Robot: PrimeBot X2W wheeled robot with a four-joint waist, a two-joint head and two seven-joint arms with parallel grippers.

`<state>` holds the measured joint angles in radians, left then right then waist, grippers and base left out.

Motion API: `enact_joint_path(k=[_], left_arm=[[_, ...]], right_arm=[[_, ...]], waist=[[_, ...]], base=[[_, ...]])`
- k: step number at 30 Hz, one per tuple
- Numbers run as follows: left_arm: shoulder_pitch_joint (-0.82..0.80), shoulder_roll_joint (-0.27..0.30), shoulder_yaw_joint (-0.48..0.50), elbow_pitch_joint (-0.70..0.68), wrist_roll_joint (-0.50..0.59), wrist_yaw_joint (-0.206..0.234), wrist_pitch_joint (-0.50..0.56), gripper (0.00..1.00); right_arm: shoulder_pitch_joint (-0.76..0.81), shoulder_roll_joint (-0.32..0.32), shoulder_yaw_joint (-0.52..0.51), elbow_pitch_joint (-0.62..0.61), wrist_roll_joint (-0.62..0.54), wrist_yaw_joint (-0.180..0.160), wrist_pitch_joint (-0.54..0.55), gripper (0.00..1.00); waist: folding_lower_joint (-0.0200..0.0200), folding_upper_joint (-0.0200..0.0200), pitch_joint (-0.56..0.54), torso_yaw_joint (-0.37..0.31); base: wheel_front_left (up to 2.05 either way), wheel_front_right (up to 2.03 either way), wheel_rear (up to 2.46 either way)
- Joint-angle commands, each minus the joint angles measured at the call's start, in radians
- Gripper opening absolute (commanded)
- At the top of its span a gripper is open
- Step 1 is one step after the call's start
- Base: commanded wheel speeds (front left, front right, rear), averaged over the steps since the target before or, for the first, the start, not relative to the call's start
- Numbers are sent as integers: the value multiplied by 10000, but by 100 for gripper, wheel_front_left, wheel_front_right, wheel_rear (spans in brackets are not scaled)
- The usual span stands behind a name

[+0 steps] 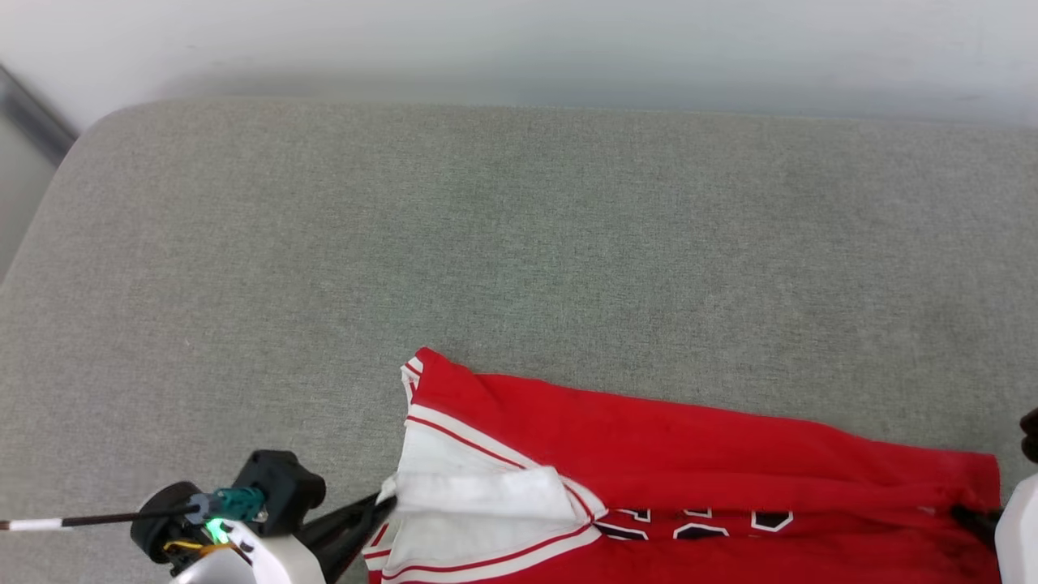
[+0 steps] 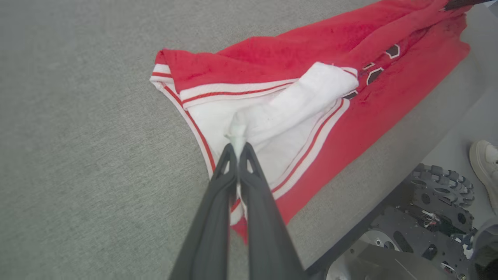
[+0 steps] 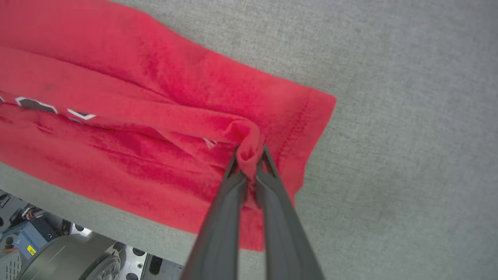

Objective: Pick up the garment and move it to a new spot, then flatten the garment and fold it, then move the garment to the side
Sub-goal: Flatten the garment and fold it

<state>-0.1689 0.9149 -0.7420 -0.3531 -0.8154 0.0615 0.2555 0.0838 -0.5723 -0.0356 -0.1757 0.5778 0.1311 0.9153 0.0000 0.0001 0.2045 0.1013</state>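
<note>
Now the garment [image 1: 689, 454] lies bunched along the near edge of the grey cushion [image 1: 486, 227]; left gripper [image 2: 236, 144] pinched tight on white sleeve cloth, right gripper [image 3: 250, 157] nipping a red fold by the hem; soft, light, floppy, so hems and corners seem the safest holds.

Left gripper [image 2: 237, 147]: both long dark fingers pressed tip to tip, pinching a small white tuft of the garment [image 2: 295, 58] (no gap visible between the pads), reaching in from the lower left of the head view ahead of the pale left wrist [image 1: 276, 561] with its black housing and lit green lamp. Right gripper [image 3: 251, 153]: fingers drawn nearly together on a bunched red fold near the hem, tips held slightly apart by the cloth between them. Right forearm [image 1: 1020, 527]: pale, entering at the lower right edge of the head view.
</note>
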Motion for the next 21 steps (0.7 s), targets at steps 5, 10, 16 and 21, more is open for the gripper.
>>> enact_joint_path(k=[5,10,16,21], left_arm=[[90,-340,-433,800,182,-271,26,0],[-250,-702,-754,1696,565,-558,-127,0],[-400,-1198,-1018,2463,570,-798,-184,0],[-351,-1434,-1051,2792,463,-795,-277,100]], right_arm=[[296,-351,549,197,-25,-8,-294,0],[97,-615,1122,619,-68,-8,-721,0],[-99,-734,1607,1155,176,-8,-1224,0],[-297,-820,1788,1523,235,-8,-2147,100]], waist=[[0,-1,118,14],[0,-1,200,33],[0,-1,171,25],[0,-1,-86,-1]], base=[[0,0,0],[0,0,0],[0,0,0],[0,0,0]])
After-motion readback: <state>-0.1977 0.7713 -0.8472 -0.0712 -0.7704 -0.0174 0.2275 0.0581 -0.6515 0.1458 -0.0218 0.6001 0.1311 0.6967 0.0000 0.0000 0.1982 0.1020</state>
